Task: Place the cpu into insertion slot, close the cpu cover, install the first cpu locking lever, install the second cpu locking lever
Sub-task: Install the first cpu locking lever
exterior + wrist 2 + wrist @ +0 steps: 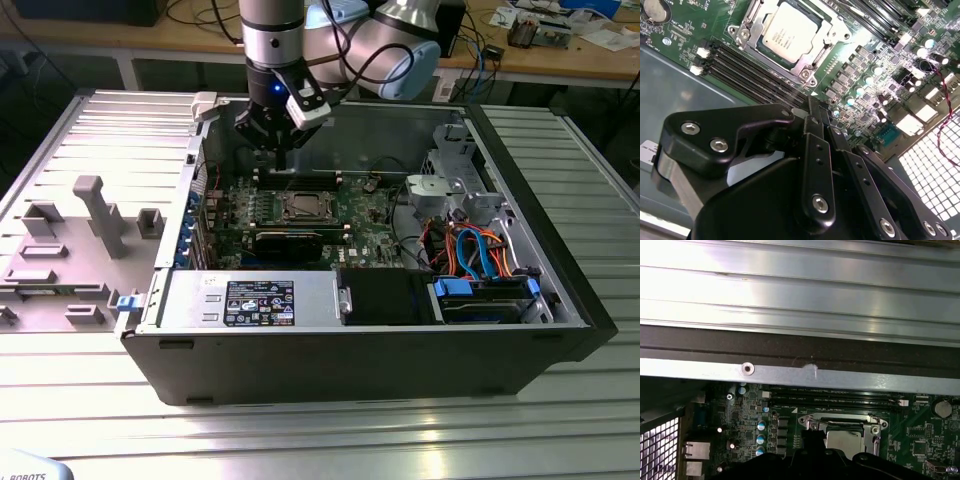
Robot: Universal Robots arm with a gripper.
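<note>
Inside open pc case (350, 370) on ribbed metal bench (320, 430): hovering over mem slots (755, 75) w/ gripper (812, 105) pinched closed, empty; cpu (787, 32) sitting under cpu cover (770, 54) just beside.

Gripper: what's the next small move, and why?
Probably ease the gripper down toward the edge of the cpu cover for a locking lever: the cpu already lies under the closed cover, and the gripper hangs shut and empty near the memory slots. Lever state cannot be told.

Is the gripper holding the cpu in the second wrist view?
No, the cpu sits on the motherboard framed by the cpu cover, apart from the gripper.
</note>
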